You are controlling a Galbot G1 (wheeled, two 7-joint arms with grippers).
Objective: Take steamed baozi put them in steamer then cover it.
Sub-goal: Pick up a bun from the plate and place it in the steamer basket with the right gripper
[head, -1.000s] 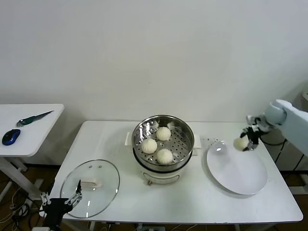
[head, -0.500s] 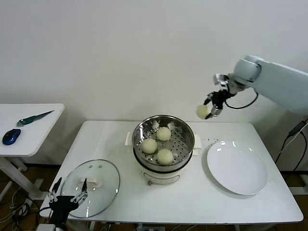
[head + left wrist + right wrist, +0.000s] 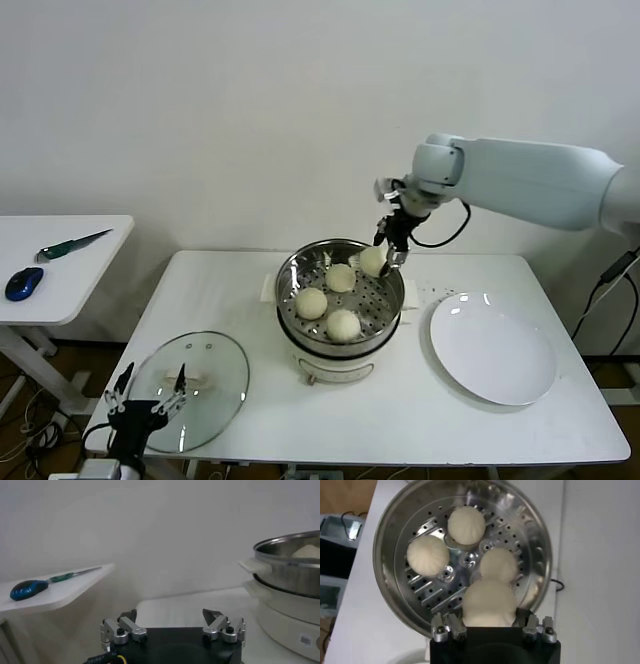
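Note:
The steel steamer [image 3: 281,285] stands on its white pot base at the table's middle, with three steamed baozi [image 3: 343,324] on its perforated floor. My right gripper [image 3: 385,252] hangs over the steamer's back right rim, shut on a fourth baozi [image 3: 373,260]. In the right wrist view that baozi [image 3: 489,602] sits between the fingers of the right gripper [image 3: 489,617], above the steamer [image 3: 390,535] and the other three baozi [image 3: 427,555]. The glass cover [image 3: 188,388] lies flat on the table's front left corner. My left gripper [image 3: 147,405] waits open at the cover's near edge, holding nothing [image 3: 172,620].
A white plate [image 3: 492,348] lies bare to the right of the steamer. A small side table [image 3: 60,270] on the left carries a blue mouse [image 3: 22,284] and a green-handled tool [image 3: 70,245]. A wall stands close behind.
My right arm has swung up and leftward from over the plate, carrying the baozi to above the steamer's back right. The left gripper shifted slightly beside the cover.

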